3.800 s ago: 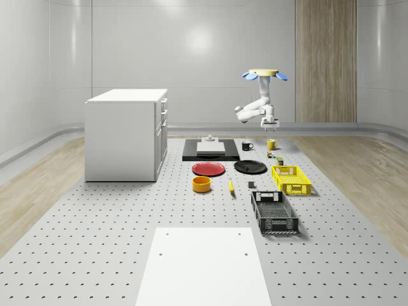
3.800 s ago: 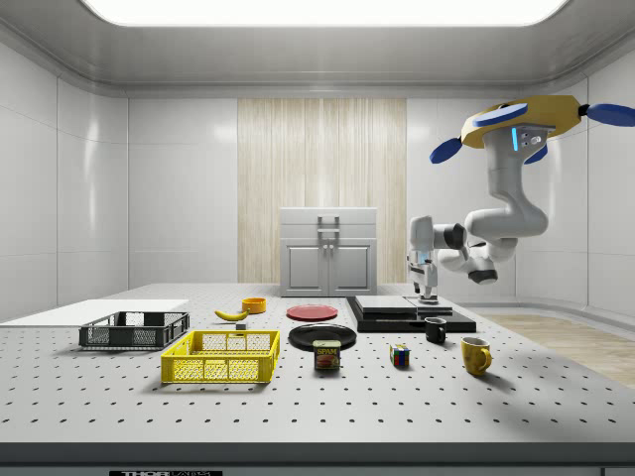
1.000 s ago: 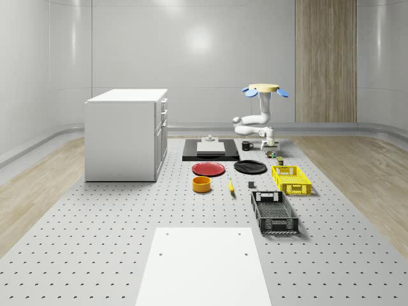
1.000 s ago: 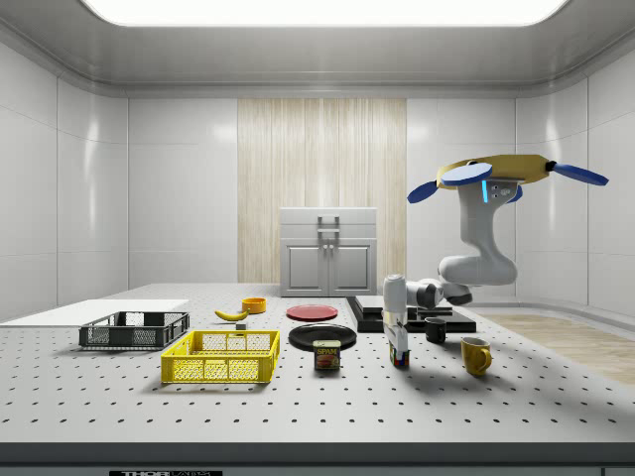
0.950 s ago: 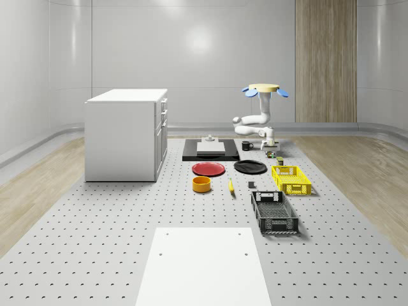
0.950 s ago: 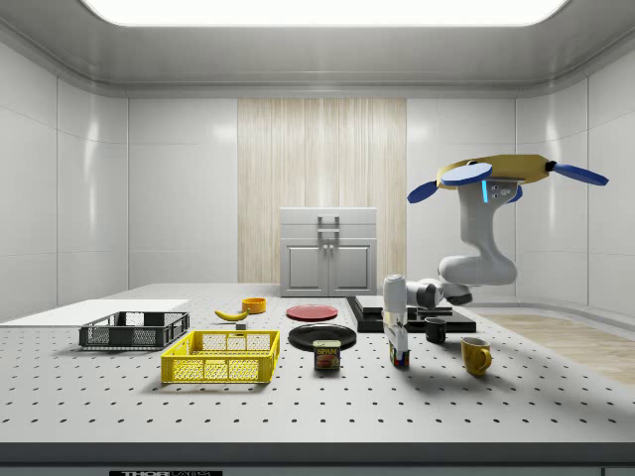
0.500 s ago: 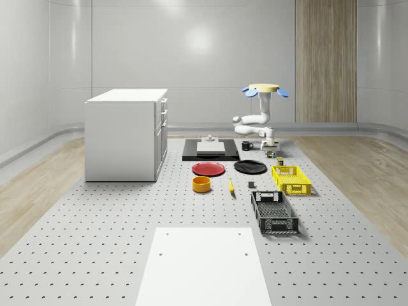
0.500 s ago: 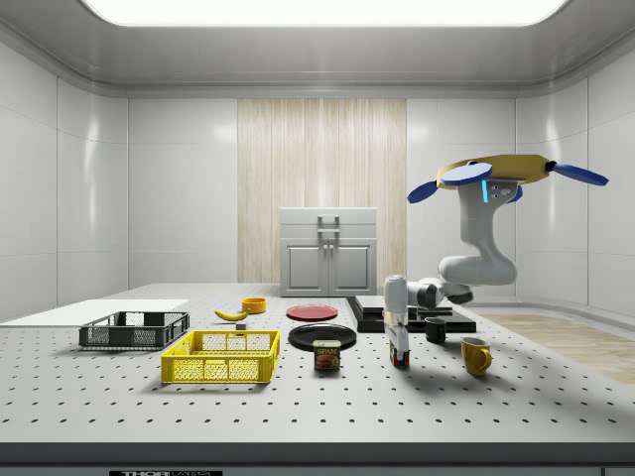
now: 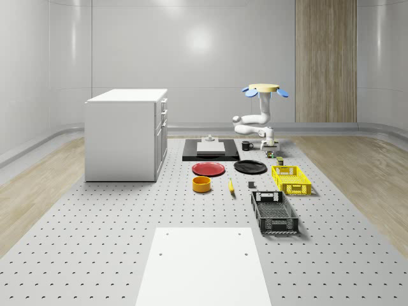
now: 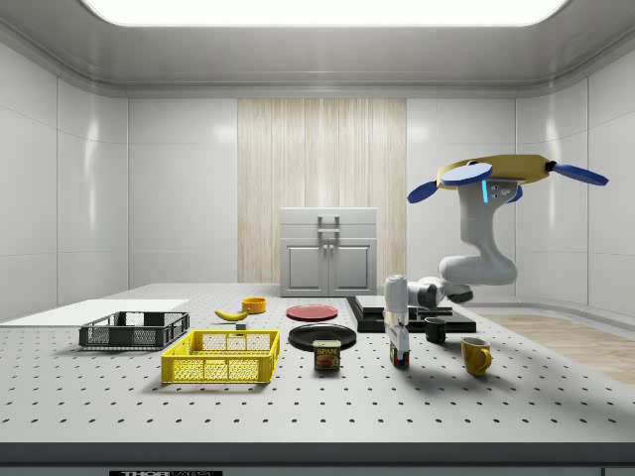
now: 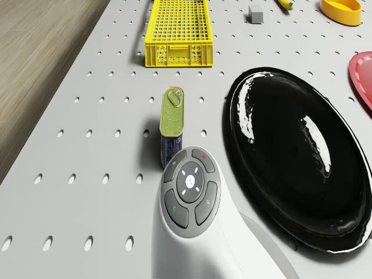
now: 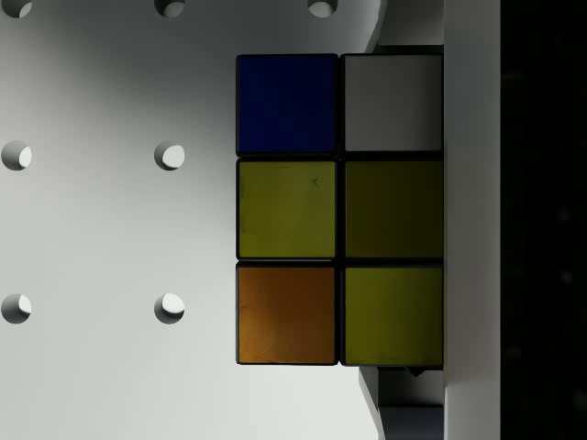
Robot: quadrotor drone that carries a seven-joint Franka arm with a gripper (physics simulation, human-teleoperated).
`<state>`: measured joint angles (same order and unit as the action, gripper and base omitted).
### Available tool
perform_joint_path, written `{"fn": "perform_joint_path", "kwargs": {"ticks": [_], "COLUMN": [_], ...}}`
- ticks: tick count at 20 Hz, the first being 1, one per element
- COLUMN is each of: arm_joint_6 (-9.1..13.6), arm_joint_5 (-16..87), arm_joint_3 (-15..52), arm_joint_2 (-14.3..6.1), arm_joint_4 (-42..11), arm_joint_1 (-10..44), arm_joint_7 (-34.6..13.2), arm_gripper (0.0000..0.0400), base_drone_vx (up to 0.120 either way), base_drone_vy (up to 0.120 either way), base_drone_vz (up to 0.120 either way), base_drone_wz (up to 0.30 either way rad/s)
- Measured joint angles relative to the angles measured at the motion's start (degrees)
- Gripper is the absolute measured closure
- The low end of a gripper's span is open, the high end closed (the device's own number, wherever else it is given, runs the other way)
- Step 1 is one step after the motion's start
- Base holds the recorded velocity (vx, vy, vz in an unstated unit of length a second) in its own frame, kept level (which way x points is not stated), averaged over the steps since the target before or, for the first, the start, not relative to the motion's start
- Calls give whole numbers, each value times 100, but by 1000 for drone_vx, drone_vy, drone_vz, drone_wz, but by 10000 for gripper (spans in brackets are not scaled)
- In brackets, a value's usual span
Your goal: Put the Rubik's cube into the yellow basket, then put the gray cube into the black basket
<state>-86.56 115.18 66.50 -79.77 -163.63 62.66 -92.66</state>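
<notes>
The drone [image 10: 508,169], at the upper right of the side view, had a flat, disc-like tan-yellow body with blue rotor blades reaching out at its sides and a small cyan light on its underside. The glossy white seven-joint arm [image 10: 483,243] beneath it was built of rounded tubular segments with darker grey bands at the joints. In the drone view, low in the frame, the arm's white shell carried a round grey button pad [image 11: 190,195]: a pale centre key ringed by darker keys, one marked green and one red.
</notes>
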Motion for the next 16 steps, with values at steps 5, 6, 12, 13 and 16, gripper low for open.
{"fn": "perform_joint_path", "kwargs": {"ticks": [5, 6, 12, 13, 16], "arm_joint_6": [-30, -35, 72, 98, 147], "arm_joint_5": [-16, -21, -339, -417, -602], "arm_joint_3": [7, 11, 333, 413, 599], "arm_joint_2": [-32, -38, -45, -45, -54], "arm_joint_4": [2, 1, -88, -107, -146], "arm_joint_1": [12, 15, 9, 9, 16], "arm_joint_7": [0, 1, -48, -59, -88], "arm_gripper": [68, 68, 74, 75, 76], "base_drone_vx": [0, 0, 0, 0, 0], "base_drone_vy": [0, 0, 0, 0, 0], "base_drone_vz": [0, 0, 33, 120, 120], "base_drone_wz": [0, 0, 0, 0, 0]}}
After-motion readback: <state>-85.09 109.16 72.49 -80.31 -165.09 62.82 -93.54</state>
